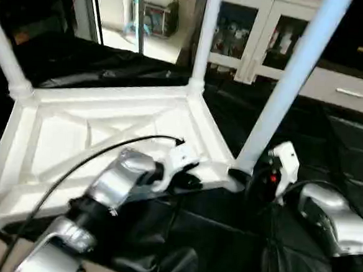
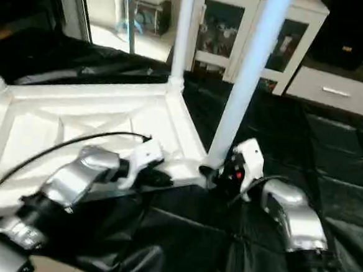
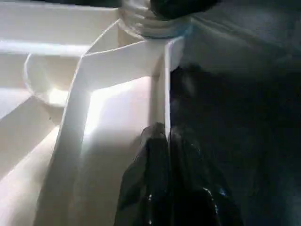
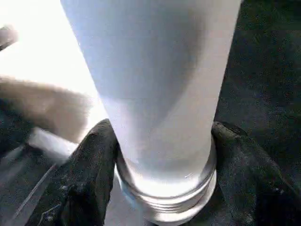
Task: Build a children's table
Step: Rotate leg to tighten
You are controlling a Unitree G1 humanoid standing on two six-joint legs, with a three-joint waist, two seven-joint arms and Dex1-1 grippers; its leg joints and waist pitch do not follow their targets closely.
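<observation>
The children's table lies upside down on black sheeting, its white ribbed top (image 1: 107,131) facing up. Three white tube legs stand in corner sockets: one at the far left (image 1: 4,49), one at the back (image 1: 204,38), and a near-right one (image 1: 291,81). My left gripper (image 1: 188,177) is shut on the thin rim wall of the top (image 3: 160,70), close to the near-right corner. My right gripper (image 1: 247,178) sits at the base of the near-right leg (image 4: 155,70). Its black fingers (image 4: 94,165) press against both sides just above the threaded collar.
A white glass-door cabinet (image 1: 263,36) and a white drawer unit (image 1: 346,91) stand behind the table. Black sheeting (image 1: 330,146) covers the floor around it. A black cable (image 1: 73,166) arcs from my left forearm over the table top.
</observation>
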